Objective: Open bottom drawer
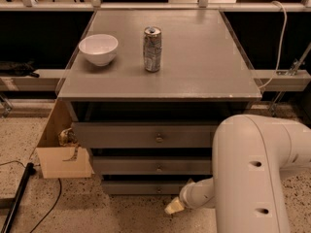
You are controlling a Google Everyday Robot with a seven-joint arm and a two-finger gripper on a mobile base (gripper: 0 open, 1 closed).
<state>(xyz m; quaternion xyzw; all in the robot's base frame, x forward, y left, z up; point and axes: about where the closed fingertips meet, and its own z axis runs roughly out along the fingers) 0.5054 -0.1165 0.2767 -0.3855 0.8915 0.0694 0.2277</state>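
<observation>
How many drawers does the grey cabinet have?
3, stacked: top drawer, middle drawer below it, bottom drawer lowest; the arm hides their right ends. The gripper hangs near the floor before the bottom drawer.

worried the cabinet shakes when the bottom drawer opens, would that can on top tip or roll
Probably tippy: the can stands upright, tall and narrow. Knocked over, its round side would likely let it roll. The gripper is low by the bottom drawer.
</observation>
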